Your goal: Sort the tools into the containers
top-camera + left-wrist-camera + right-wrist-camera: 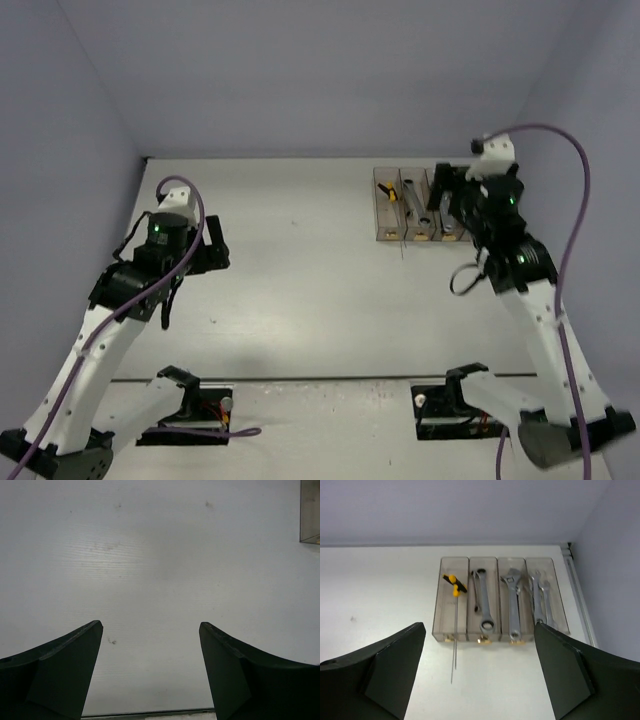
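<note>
Four clear brownish containers (451,630) stand side by side at the back right of the table (300,280). The leftmost holds a yellow-black T-handle driver (455,585), and its thin rod pokes out over the near end onto the table. The second holds ring wrenches (486,611), the third an adjustable spanner (514,605), and the fourth silver wrenches (540,597). My right gripper (479,625) hangs open and empty above the near ends of the containers (405,205). Far off at the left, my left gripper (150,623) is open over bare table, with nothing between its fingers.
Grey walls close in the table at the back and on both sides. One corner of a container (310,510) shows at the top right of the left wrist view. The arm bases (190,405) sit at the near edge.
</note>
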Robot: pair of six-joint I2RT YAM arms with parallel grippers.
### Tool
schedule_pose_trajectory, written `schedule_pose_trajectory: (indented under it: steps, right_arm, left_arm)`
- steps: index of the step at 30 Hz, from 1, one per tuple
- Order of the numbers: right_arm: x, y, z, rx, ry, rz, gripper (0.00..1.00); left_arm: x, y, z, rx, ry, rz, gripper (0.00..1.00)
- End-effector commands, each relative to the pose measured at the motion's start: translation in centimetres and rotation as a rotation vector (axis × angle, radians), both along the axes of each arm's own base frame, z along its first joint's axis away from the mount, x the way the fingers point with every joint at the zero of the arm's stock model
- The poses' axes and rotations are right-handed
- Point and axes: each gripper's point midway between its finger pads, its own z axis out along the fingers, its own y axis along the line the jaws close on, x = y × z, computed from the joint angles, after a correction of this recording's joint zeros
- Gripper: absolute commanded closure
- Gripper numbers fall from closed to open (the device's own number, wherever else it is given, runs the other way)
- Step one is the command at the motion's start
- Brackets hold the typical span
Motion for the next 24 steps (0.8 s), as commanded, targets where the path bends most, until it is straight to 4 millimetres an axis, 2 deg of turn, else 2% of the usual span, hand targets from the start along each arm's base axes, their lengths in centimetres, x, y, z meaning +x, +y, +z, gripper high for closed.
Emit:
schedule_pose_trajectory:
  steps: [1, 5, 7, 13, 19, 24]
  right_arm:
    - [-6.0, -3.1, -0.6, 0.032, -0.075, -0.094, 0.1]
    - [-10.6, -4.6, -1.8, 0.088, -0.139, -0.133, 0.0]
    - [-12.7, -5.1, -1.6, 0.142, -0.191, -0.149, 0.0]
    - [-16.3, -6.9, -2.4, 0.229, -0.267, -0.218, 0.0]
    - [-17.1, -7.9, -3.2, 0.194, -0.251, -0.26, 0.0]
    - [-15.9, -7.5, -4.2, 0.177, -0.198, -0.256, 0.0]
  left_arm:
    - [-0.5, 2.6, 1.9, 0.078, -0.081, 0.062, 0.24]
    - [-1.0, 3.9, 1.6, 0.126, -0.08, 0.1, 0.24]
    - [-1.2, 4.4, 1.4, 0.14, -0.082, 0.113, 0.24]
    - [-1.0, 4.8, 1.4, 0.17, -0.082, 0.12, 0.24]
    - [-0.8, 4.3, 1.0, 0.158, -0.068, 0.106, 0.24]
    - [-0.8, 4.2, 0.8, 0.142, -0.062, 0.115, 0.24]
